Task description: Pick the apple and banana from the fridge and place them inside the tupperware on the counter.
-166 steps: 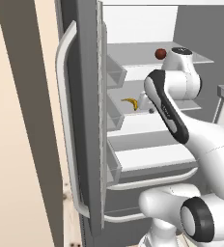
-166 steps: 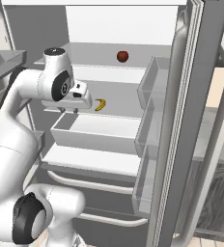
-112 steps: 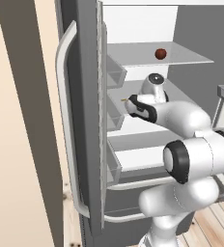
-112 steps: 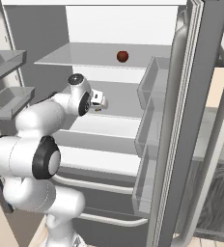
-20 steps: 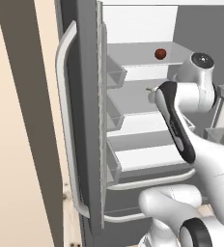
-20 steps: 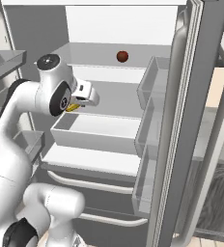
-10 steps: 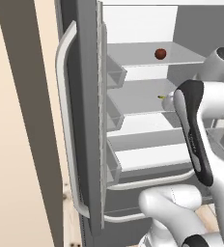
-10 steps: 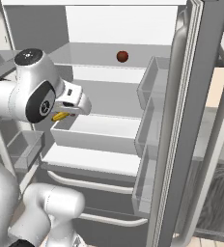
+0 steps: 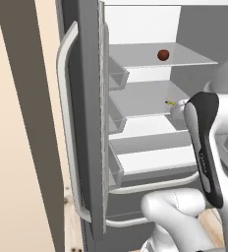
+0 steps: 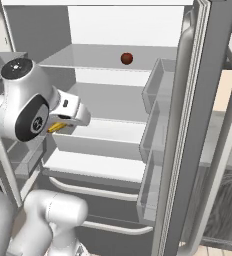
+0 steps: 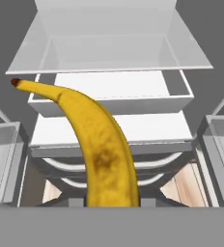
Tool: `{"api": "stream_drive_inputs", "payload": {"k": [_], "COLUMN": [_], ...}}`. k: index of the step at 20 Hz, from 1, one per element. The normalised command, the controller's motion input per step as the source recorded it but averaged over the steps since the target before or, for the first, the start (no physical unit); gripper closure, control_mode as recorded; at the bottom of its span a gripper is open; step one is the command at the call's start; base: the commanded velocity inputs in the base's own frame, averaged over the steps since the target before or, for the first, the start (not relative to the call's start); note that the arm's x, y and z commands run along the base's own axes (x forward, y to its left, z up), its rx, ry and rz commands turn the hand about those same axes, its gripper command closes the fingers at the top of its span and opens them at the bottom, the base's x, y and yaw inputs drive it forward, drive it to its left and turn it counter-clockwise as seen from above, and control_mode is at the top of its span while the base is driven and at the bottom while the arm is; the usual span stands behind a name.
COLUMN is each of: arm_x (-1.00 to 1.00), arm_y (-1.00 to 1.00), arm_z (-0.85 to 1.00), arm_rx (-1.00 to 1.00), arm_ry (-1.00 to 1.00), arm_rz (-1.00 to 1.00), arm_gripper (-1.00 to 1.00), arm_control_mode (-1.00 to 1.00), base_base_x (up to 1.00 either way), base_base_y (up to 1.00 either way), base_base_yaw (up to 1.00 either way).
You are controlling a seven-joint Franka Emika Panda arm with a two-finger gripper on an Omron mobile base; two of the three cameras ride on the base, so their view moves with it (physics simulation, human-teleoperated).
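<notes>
Fridge (image 10: pixel 118 30) open | banana (image 11: pixel 99 144) clamped between jaws | apple (image 10: pixel 127 58) shelved behind

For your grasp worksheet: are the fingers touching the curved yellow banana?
Touching. In the hand view the curved yellow banana rises straight from where the fingers sit, lifted clear of the white fridge shelves.

- The banana (image 11: pixel 102 149) runs off the bottom of the hand view, so its lower end and the grip on it are hidden; in the right base view only a short yellow stretch (image 10: pixel 56 128) shows under the wrist; in the left base view just a tiny tip (image 9: pixel 170 103)
- The gripper (image 10: pixel 63 126) is mostly masked by the arm's own body; its jaws cannot be made out
- The fridge (image 10: pixel 113 30) is cut by the top edge
</notes>
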Motion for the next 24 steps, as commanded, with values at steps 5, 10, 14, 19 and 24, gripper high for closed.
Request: {"api": "stream_drive_inputs", "payload": {"k": [5,10,14,19,24], "arm_x": [-0.72,0.00,0.00,0.00,0.00], "arm_y": [0.00,0.00,0.00,0.00,0.00], "arm_z": [-0.09,0.00,0.00,0.00,0.00], "arm_rx": [0.00,0.00,0.00,0.00,0.00], "arm_ry": [-0.09,0.00,0.00,0.00,0.00], "arm_rz": [0.00,0.00,0.00,0.00,0.00], "arm_gripper": [1.00,1.00,1.00,1.00,1.00], "arm_control_mode": [-1.00,1.00,1.00,1.00,1.00], "base_base_x": [0.00,-0.77,-0.73,-0.68,-0.56], "base_base_y": [0.00,0.06,0.22,0.24,0.03], "base_base_yaw": [0.00,0.00,-0.13,-0.56,-1.00]}}
